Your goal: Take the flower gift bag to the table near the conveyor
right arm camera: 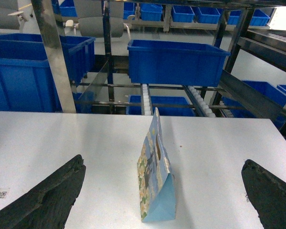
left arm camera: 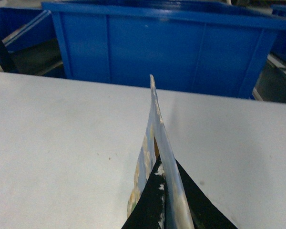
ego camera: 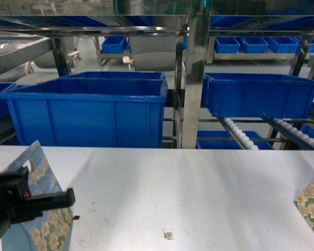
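gripping a flower gift bag, left jaws closed; right jaws wide, empty.

Broad white table lies open across its middle, wide enough for a gripper to pass. 2 flower gift bags stand as obstacles: one at the left edge, one at the right edge. Behind the far edge, blue bins and steel conveyor uprights block passage.
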Controlling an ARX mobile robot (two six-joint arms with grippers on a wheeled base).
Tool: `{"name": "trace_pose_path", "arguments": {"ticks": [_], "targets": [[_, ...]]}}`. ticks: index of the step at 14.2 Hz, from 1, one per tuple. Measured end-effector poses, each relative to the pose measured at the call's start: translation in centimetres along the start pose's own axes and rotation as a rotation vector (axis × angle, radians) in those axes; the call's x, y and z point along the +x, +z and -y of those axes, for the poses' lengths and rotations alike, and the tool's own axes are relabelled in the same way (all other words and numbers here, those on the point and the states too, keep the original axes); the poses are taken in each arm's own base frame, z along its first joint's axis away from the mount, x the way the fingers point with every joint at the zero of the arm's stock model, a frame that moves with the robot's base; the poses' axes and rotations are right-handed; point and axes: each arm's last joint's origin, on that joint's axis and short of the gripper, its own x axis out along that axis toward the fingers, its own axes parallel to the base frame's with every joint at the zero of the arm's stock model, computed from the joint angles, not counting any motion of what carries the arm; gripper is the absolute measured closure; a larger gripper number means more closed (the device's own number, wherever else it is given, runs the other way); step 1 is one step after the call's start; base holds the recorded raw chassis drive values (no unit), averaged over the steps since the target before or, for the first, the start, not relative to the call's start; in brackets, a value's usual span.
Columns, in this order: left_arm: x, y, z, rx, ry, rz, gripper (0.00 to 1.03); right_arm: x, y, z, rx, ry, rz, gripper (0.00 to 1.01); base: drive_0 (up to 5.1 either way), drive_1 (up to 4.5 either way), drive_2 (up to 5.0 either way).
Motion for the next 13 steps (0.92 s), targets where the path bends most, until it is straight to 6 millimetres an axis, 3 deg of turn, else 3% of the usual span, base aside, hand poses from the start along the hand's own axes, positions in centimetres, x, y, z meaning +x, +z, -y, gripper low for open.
{"name": "trace_pose_path", "arguments": {"ticks": [3, 7, 8, 9, 10, 11, 13], "targets": [[-2.1, -1.3, -0.5, 0.068, -0.034, -0.057, 1.01, 0.0, 0.0, 0.0, 0.0, 0.0, -0.001, 0.03, 0.0, 0.0, 0.0], [-4.0, -1.4, -1.9, 0.091, -0.058, -0.071, 0.55, 0.0, 0.0, 0.0, 0.0, 0.0, -0.001, 0.03, 0.0, 0.0, 0.0], [-3.9, -0.6, -1.9, 0.065, -0.077, -0.039, 0.42, 0.0, 0.0, 0.0, 0.0, 0.0, 0.0, 0.03, 0.0, 0.0, 0.0], [-3.6, 1.5, -1.6, -0.001, -0.122, 0.054, 0.19, 0.0, 0.0, 0.0, 0.0, 0.0, -0.001, 0.03, 0.0, 0.0, 0.0], [-3.8, 3.1, -1.3, -0.028, -0.162, 0.13, 0.06, 0.0, 0.0, 0.0, 0.0, 0.0, 0.0, 0.03, 0.0, 0.0, 0.0], [-4.5, 5.2, -1.9, -0.07, -0.184, 0.237, 0.05, 0.0, 0.0, 0.0, 0.0, 0.0, 0.0, 0.03, 0.0, 0.0, 0.0], [-5.0, 6.0, -2.4, -0.075, -0.197, 0.253, 0.05, 0.0, 0.0, 0.0, 0.0, 0.0, 0.0, 0.03, 0.0, 0.0, 0.0]]}}
